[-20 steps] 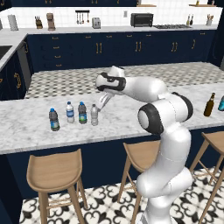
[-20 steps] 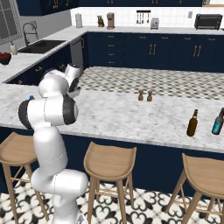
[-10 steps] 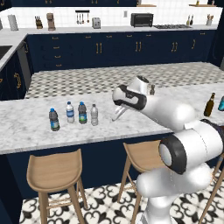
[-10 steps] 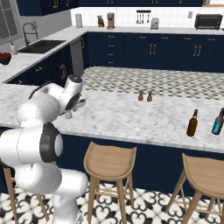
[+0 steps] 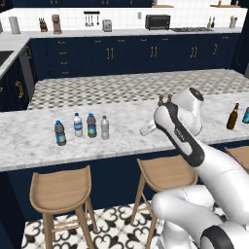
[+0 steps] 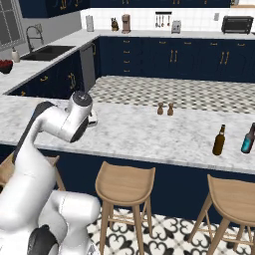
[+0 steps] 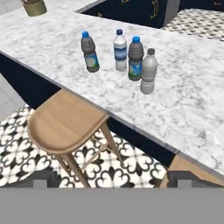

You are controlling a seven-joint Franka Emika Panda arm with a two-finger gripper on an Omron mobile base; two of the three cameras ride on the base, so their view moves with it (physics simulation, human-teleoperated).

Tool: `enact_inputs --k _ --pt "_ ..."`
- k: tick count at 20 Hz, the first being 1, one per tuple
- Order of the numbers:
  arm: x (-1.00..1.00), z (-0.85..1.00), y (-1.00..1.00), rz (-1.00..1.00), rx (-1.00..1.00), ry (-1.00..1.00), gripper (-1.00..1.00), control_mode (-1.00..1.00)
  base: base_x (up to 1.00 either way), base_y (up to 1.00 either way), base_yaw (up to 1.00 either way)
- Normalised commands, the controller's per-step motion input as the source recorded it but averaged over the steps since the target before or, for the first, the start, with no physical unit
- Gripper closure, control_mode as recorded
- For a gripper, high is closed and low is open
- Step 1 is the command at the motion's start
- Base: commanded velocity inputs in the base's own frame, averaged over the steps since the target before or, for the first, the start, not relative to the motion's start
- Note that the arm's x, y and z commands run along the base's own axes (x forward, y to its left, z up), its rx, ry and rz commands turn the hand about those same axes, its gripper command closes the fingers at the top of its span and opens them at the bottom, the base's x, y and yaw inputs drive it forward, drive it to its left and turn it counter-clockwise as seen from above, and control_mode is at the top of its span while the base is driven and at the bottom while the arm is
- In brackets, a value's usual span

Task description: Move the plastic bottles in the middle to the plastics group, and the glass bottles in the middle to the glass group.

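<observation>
Four small bottles stand in a row on the marble counter (image 5: 29, 146). From the left they are a dark blue-capped one (image 5: 60, 133), a clear-white one (image 5: 78, 124), a dark one with a blue-green label (image 5: 91, 125) and a pale grey one (image 5: 104, 128). The hand view looks down on the same row: (image 7: 89, 52), (image 7: 120, 50), (image 7: 135, 58), (image 7: 148, 71). My gripper (image 5: 144, 130) hangs open and empty to their right, apart from them, its fingertips (image 7: 41, 179) spread wide. At the counter's far right, the brown glass bottle (image 6: 219, 140) stands beside the teal glass bottle (image 6: 248, 138).
Two small brown shakers (image 6: 160, 108) sit mid-counter toward the far edge. Wooden stools (image 5: 61, 189) line the near side below the counter. A brownish pot (image 7: 34, 6) sits at the top left of the hand view. A sink (image 6: 47, 51) lies on the back left counter.
The arm has swung right and back, carrying the open gripper from just above the pale grey bottle to well right of the row. No bottle has moved.
</observation>
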Motion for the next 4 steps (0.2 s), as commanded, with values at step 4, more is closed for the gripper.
enact_inputs --k 4 --pt "-0.88 1.0 -0.12 0.0 -0.1 -0.29 -1.0 -1.0 0.0 0.0 0.0"
